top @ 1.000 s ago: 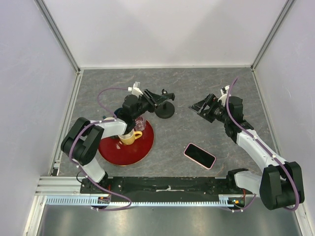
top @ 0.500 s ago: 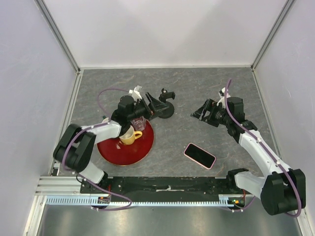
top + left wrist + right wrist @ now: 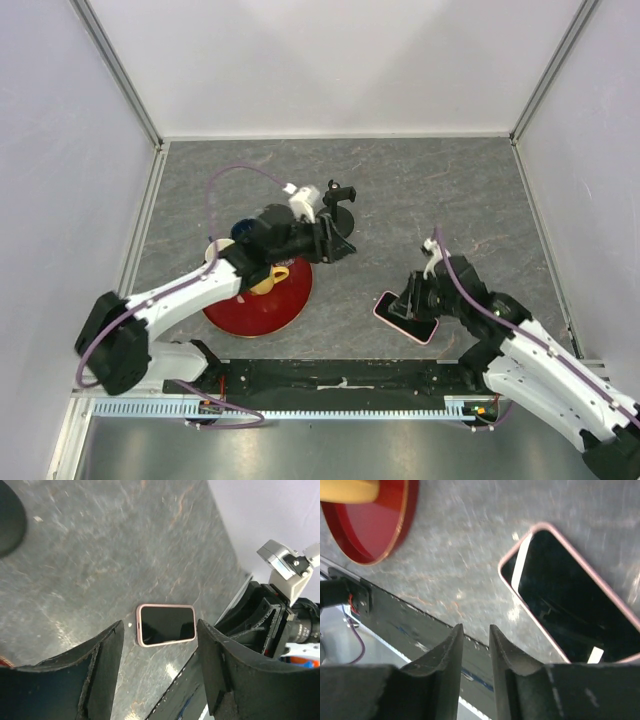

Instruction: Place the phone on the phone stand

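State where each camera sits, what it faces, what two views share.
Top: above and behind, looking down at the table, left arm and right arm showing.
Left wrist: on left arm, facing the phone past the left tool.
Right wrist: on right arm, above the phone and red tray, right tool showing.
Shared: the phone, in all three.

Phone [image 3: 570, 615]: screen black, glossy, mirror-like, bright reflected streaks; rim pink, smooth, duller, plastic-looking. Worktop [image 3: 100, 555]: grey, stone-patterned, veined, smooth, soft sheen. Tray [image 3: 370, 525], upper left of right wrist view: red, glossy, lacquer-like. My left fingers [image 3: 102, 675]: black, matt, grainy plastic, edges rough. My right fingers [image 3: 445, 665]: same matt black, slightly coarse. Phone stand [image 3: 341, 200]: black, matt. Rail [image 3: 130, 407], bottom of top view: bare ribbed metal, dull shine.
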